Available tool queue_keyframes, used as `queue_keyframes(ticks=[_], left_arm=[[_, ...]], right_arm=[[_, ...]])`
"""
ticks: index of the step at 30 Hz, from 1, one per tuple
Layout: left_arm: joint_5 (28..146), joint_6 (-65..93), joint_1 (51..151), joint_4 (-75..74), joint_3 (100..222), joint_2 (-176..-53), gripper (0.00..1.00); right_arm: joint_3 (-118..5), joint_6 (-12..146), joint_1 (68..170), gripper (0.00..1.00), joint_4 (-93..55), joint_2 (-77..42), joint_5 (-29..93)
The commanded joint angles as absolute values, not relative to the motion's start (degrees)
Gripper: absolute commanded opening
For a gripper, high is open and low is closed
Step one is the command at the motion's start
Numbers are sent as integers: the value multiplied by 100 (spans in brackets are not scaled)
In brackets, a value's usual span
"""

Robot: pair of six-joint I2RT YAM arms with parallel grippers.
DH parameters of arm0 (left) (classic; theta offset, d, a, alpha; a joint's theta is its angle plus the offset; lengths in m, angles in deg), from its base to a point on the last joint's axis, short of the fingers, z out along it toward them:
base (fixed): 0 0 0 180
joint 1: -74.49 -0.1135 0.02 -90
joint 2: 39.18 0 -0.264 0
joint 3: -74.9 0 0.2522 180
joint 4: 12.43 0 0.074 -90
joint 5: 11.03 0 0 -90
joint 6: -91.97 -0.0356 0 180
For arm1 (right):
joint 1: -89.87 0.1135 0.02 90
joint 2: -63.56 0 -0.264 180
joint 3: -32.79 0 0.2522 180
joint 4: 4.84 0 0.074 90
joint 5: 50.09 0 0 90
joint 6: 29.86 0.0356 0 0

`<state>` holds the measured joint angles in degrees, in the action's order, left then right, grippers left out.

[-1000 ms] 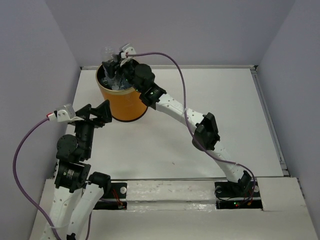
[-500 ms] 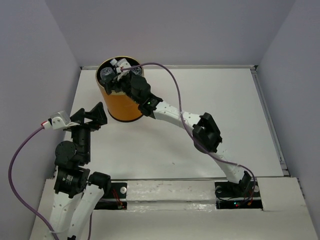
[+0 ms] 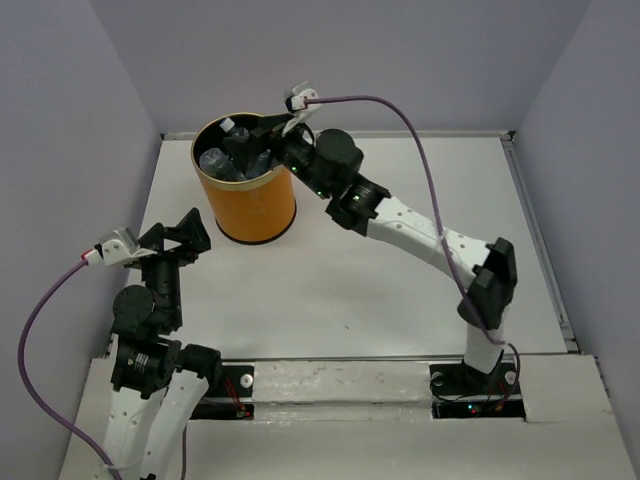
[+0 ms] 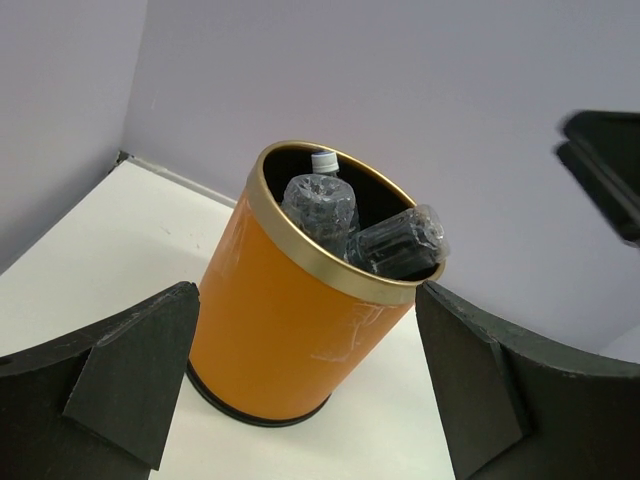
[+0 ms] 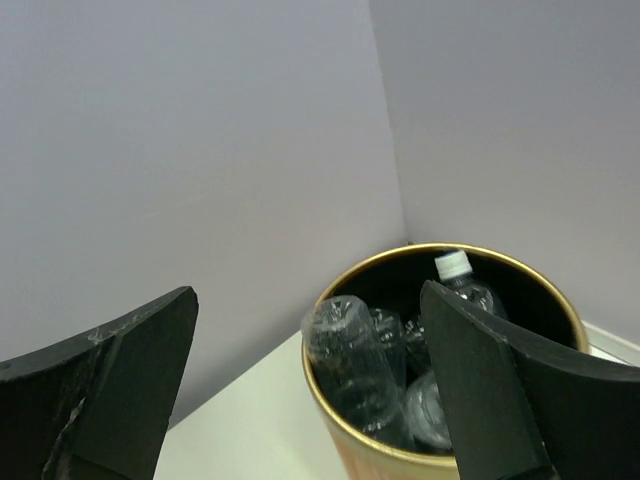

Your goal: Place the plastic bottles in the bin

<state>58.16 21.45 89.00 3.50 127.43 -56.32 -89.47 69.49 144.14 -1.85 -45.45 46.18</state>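
**A:** Where are the plastic bottles (image 4: 322, 208)?

**B:** In the bin (image 3: 247, 205), several of them, clear and crumpled. One stands with its white cap (image 5: 454, 265) up, by the far wall. In the left wrist view another leans at the bin's 3 o'clock, with its end poking just above the pale rim.

**A:** And the bin itself?

**B:** Upright on the white table (image 3: 400, 290). In the top view it sits at about 11 o'clock, close to the far left corner.

**A:** What is the right claw (image 5: 307, 290) doing?

**B:** It hangs above the bin at roughly 2 o'clock of the rim. Its fingers are spread wide with nothing between them, and its camera looks down past them into the black inside.

**A:** The left claw (image 4: 308, 290)?

**B:** Wide too, and empty. It hovers at about 7 o'clock from the bin, near it but not touching. In its own view the orange wall fills the gap between the two dark fingers.
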Motion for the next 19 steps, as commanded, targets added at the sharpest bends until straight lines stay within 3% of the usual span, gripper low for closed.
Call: queue_keyframes(ticks=[1, 5, 6, 9, 10, 12, 14, 15, 19], left_arm=[[5786, 2013, 8852, 92, 12658, -5412, 99], [6460, 2038, 8864, 73, 12690, -5536, 99], [6740, 2093, 8864, 89, 12713, -5603, 99], [7506, 2331, 8864, 119, 12682, -5746, 99], [7696, 2424, 8864, 125, 12628, -5785, 99], [8197, 2550, 8864, 125, 12541, -5854, 99], [8506, 2604, 8864, 125, 12425, -5844, 99], [8666, 2652, 8864, 125, 12396, -5803, 99], [8785, 2675, 8861, 22, 12254, -5570, 99]], right_arm=[[-6948, 7196, 14384, 87, 392, -2918, 5020], [-4530, 7425, 14384, 9, 515, -927, 5393], [-3930, 7497, 14384, 0, 371, -331, 5559], [-2892, 7591, 14384, 0, -165, 862, 5968], [-2450, 7623, 14384, 7, -362, 1419, 6159], [-1986, 7755, 14384, 42, -776, 2071, 6488], [-1561, 7835, 14384, 85, -1160, 2752, 6681], [-1339, 7891, 14384, 99, -1414, 3151, 6817], [-1042, 7969, 14384, 100, -1930, 3859, 7077]])
